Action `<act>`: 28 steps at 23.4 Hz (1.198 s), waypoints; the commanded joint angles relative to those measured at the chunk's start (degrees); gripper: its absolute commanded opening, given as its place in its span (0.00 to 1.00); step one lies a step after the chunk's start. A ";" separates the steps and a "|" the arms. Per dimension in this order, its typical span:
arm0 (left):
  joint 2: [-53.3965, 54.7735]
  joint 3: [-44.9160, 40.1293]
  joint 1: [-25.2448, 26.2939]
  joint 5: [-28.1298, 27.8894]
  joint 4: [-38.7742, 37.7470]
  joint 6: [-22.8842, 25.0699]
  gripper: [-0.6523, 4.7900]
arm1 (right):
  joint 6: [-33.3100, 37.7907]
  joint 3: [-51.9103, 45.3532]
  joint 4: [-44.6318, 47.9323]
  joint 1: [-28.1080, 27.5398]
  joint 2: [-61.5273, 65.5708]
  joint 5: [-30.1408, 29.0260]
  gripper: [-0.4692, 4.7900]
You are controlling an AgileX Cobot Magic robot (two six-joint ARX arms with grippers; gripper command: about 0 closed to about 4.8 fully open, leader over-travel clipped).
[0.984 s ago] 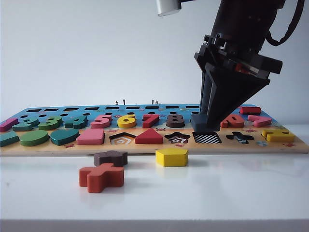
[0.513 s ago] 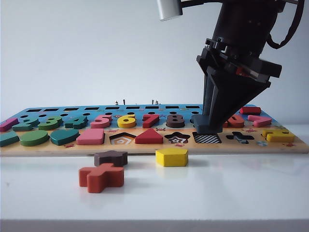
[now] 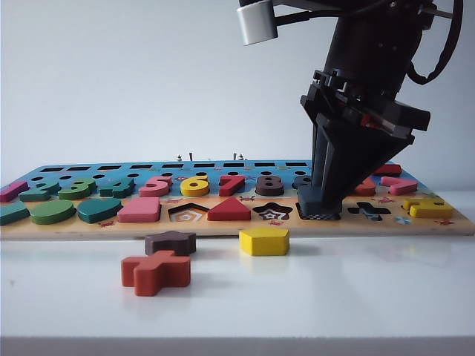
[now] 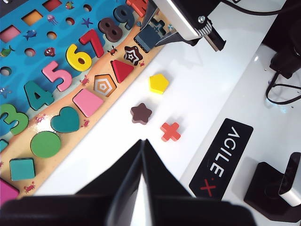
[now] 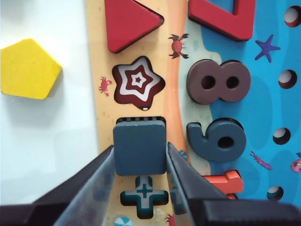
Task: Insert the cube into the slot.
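My right gripper [image 5: 140, 162] and the dark cube [image 5: 139, 147] it clamps cover nearly all of the checkered slot [image 5: 141, 119]; I see only a thin strip. On the left wrist view, my left gripper [image 4: 142, 155] is a dark blur, its body cut off by the frame edge.

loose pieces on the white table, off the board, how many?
3: yellow piece in front of the board near the star slot, brown star to its left, orange cross nearest the camera. More may lie out of view.
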 commanded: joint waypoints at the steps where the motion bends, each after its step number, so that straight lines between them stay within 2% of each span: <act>1: -0.04 0.13 0.04 0.26 0.77 0.26 0.16 | 0.00 0.28 0.94 0.07 -0.07 -0.02 0.30; 25: -0.04 0.13 0.04 0.24 0.77 0.26 0.16 | 1.53 0.28 1.14 0.04 0.39 0.04 0.30; 28: -0.04 0.13 0.04 0.26 0.74 0.26 0.16 | 1.53 0.28 1.14 0.04 0.39 0.04 0.33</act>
